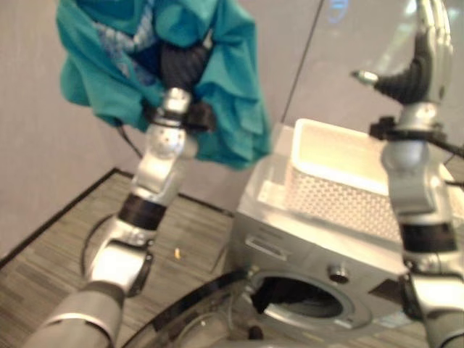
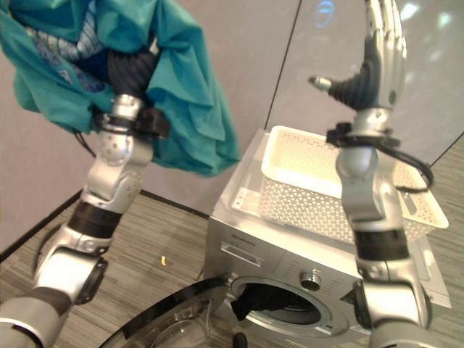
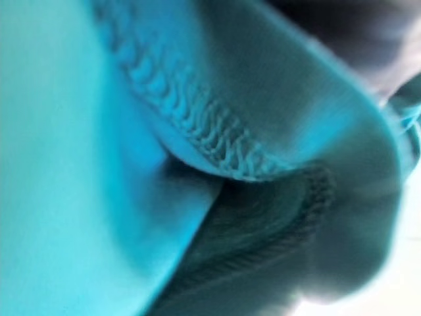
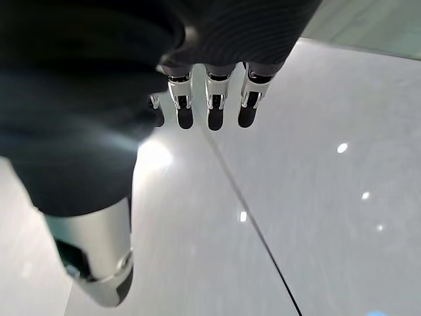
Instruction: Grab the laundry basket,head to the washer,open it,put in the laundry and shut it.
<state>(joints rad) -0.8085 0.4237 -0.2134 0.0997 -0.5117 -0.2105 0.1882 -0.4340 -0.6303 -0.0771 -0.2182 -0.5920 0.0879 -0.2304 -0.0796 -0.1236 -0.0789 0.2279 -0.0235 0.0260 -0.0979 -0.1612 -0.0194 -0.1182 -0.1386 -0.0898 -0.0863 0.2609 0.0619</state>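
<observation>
**Teal garment held high on the left; washer drum open low and to the right**

- Left hand (image 2: 130, 76): raised, buried in a teal garment (image 2: 185, 101) bunched over it; a darker cloth shows in the same bundle. Fingers in the folds, clasping the garment. Cloth hangs well above the floor.
- Right hand (image 2: 384, 51): raised on the far right, fingers straight, thumb out, holding nothing.
- Laundry basket (image 2: 304, 181): white, perforated, resting on top of the washer (image 2: 254, 246).
- Washer door (image 2: 170, 319): swung open to the near left. Drum opening (image 2: 279, 301): dark item showing at its lip.
- Key relation: the opening lies below and to the right of the loaded left hand, the nearer arm; judged a downward, rightward carry.
</observation>
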